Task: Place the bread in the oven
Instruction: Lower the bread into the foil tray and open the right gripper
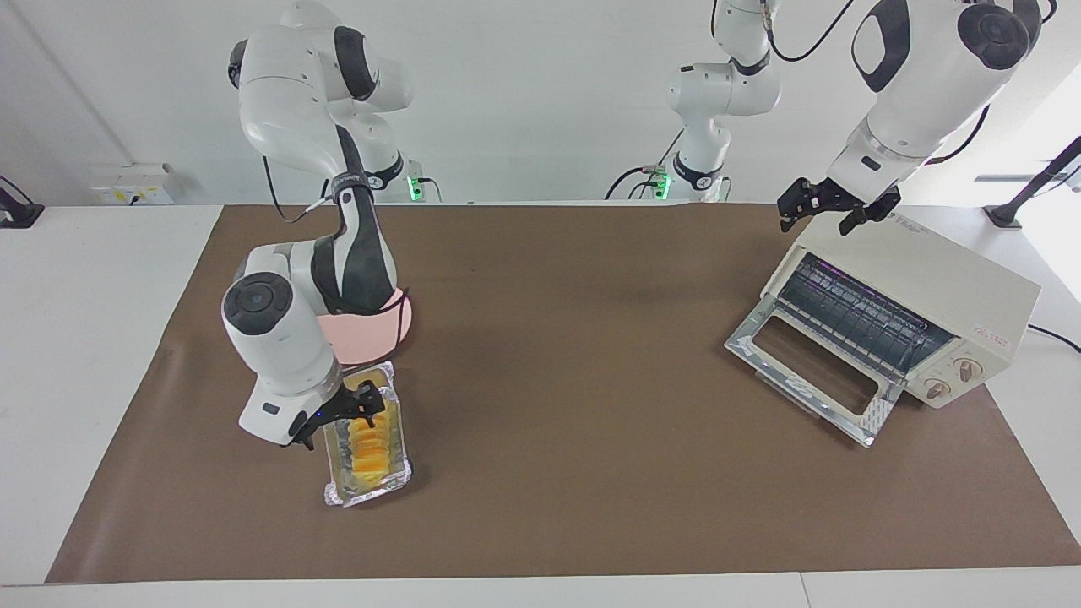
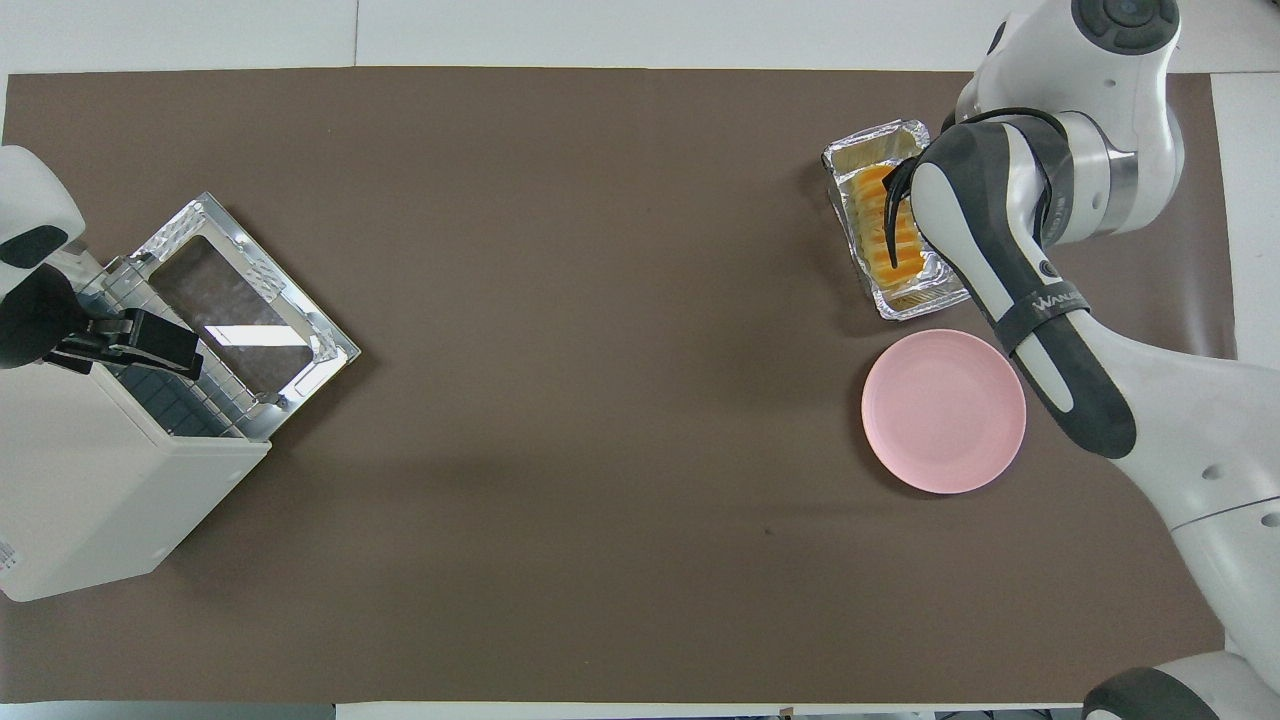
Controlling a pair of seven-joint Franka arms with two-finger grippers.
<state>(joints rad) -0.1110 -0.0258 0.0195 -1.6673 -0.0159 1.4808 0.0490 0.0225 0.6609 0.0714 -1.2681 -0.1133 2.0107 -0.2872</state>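
Note:
The bread [image 1: 369, 447], a ridged yellow-orange loaf, lies in a silver foil tray [image 1: 367, 498] toward the right arm's end of the table; it also shows in the overhead view [image 2: 885, 225]. My right gripper [image 1: 338, 420] is open and empty. It hangs a little above the tray. In the overhead view the arm hides most of it. The cream-white oven [image 1: 954, 279] stands at the left arm's end, its glass door [image 1: 811, 371] dropped open and its rack showing. My left gripper [image 1: 830, 218] waits open over the oven's top edge.
A round pink plate [image 1: 372, 338] lies beside the foil tray [image 2: 915, 305], nearer the robots, partly under the right arm. A brown mat [image 1: 574, 338] covers the table. The oven [image 2: 90, 480] stands angled with its door [image 2: 240, 300] toward the table's middle.

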